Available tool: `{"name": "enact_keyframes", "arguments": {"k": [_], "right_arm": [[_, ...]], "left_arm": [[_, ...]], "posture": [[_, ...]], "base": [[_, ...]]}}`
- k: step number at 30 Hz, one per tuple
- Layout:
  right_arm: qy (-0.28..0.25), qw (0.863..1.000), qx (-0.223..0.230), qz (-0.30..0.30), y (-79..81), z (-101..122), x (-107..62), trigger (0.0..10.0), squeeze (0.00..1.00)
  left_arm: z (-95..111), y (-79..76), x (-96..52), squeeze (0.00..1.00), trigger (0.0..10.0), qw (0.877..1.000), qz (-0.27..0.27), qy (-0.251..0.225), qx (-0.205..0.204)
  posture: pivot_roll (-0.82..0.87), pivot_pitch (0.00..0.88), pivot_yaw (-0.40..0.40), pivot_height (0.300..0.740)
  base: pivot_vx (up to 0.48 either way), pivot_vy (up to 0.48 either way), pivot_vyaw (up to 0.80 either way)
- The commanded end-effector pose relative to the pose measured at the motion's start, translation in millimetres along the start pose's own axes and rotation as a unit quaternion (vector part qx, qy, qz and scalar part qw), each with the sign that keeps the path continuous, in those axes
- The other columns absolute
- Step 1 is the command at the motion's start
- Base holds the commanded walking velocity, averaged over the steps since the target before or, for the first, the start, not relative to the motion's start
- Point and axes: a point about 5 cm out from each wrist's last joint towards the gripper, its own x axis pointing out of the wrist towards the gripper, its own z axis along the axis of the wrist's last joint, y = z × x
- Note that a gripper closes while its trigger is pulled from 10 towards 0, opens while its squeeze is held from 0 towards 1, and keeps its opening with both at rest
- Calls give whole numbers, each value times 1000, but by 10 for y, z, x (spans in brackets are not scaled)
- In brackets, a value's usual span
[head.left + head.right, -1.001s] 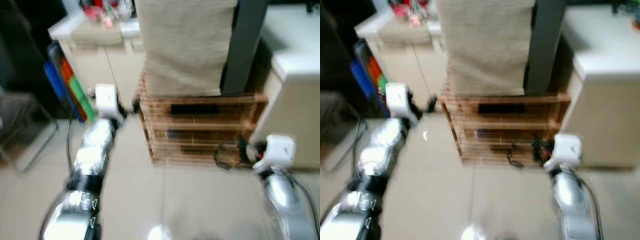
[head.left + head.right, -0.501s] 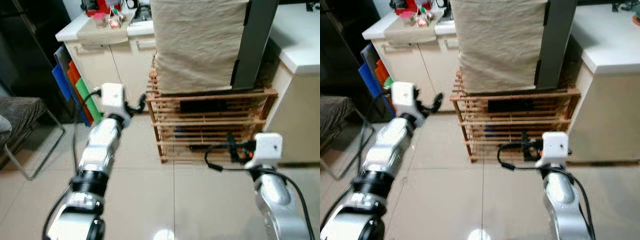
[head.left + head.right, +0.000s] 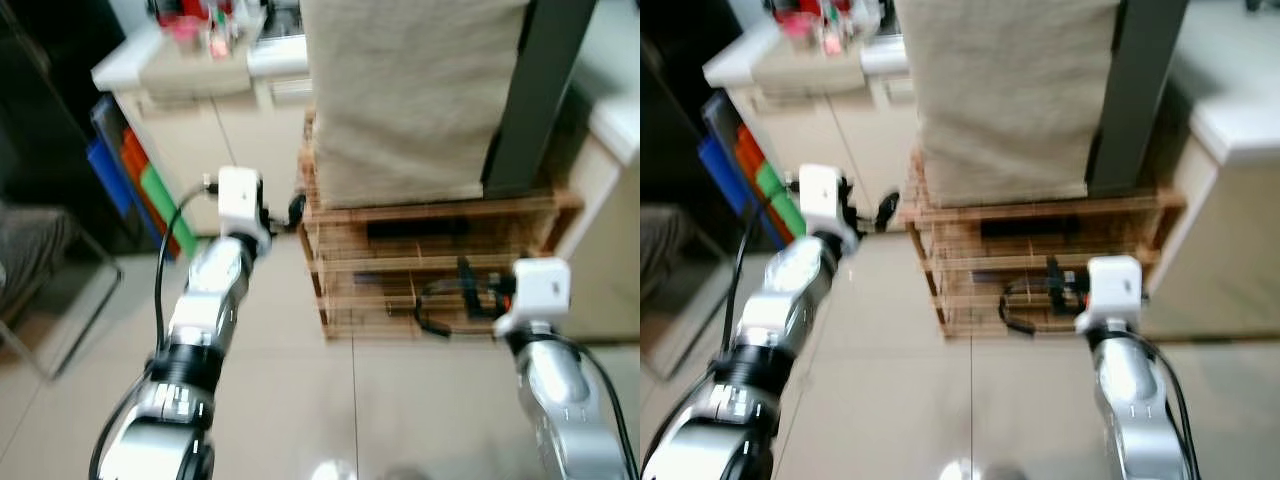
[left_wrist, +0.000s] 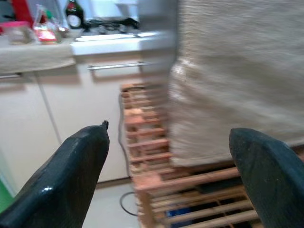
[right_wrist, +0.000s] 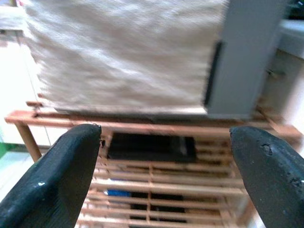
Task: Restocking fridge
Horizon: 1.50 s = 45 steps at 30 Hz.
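Note:
A tall appliance draped in beige cloth [image 3: 410, 100], with a grey side [image 3: 535, 90], stands on a low wooden slatted rack [image 3: 440, 260]. Dark items lie on the rack's shelves. My left gripper [image 3: 292, 210] is held out at the rack's left top corner, and its fingers [image 4: 71, 175] stand wide apart with nothing between them. My right gripper [image 3: 465, 290] points at the rack's front; in the right wrist view its fingers [image 5: 61, 171] are also spread and hold nothing. The head views are blurred.
A cream cabinet [image 3: 200, 130] at the back left carries red items [image 3: 190, 20] on its counter. Blue, orange and green boards [image 3: 140, 185] lean beside it. A chair [image 3: 40, 260] stands at far left, a white counter [image 3: 620, 110] at right. Beige tiled floor [image 3: 300, 400] lies in front.
The whole picture has shifted and blurred, so the camera moved. Both arms stay raised toward the rack, and the left gripper now sits nearer its left corner.

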Motion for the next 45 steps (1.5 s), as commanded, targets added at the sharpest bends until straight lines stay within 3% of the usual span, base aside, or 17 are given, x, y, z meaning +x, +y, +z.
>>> {"name": "enact_keyframes", "arguments": {"k": [1,6,14,16,20,25,33,38,45], "right_arm": [[-7,1000,12,-8,15,22,19,10000,0],[-1,999,23,-37,-88,-8,14,10000,0],[-1,997,35,-62,-196,-19,-13,10000,0],[-12,996,42,-80,-284,8,-42,10000,0],[-8,991,64,-115,-438,-9,-65,10000,0],[-11,989,66,-135,-515,0,-55,10000,0],[-4,984,56,-166,-771,-9,-123,10000,0],[-8,985,57,-164,-746,16,-96,10000,0],[-10,991,60,-119,-424,0,-37,10000,0]], "left_arm": [[-9,143,-34,0,10000,1000,22,7,5],[-52,145,-35,0,10000,1000,21,20,-4],[-42,178,-15,0,10000,999,23,26,-16],[-36,189,-15,0,10000,999,20,26,-19],[-56,121,-49,0,10000,1000,-3,24,-14],[-83,57,-72,0,10000,999,-15,24,-14],[-78,228,-114,0,10000,1000,1,28,0],[-78,238,-126,0,10000,1000,5,28,-4],[-127,45,-204,0,10000,999,-36,23,-16]], "posture": [[-207,0,122,740],[-211,0,124,740],[-213,0,133,740],[-213,0,135,740],[-212,0,138,740],[-209,0,135,740],[-195,0,134,740],[-192,0,133,740],[-190,0,137,740]], "base": [[0,442,0],[0,465,0],[0,450,-757],[0,476,-756],[0,480,-756],[0,480,-754],[0,480,-734],[0,480,-738],[0,480,-736]]}}
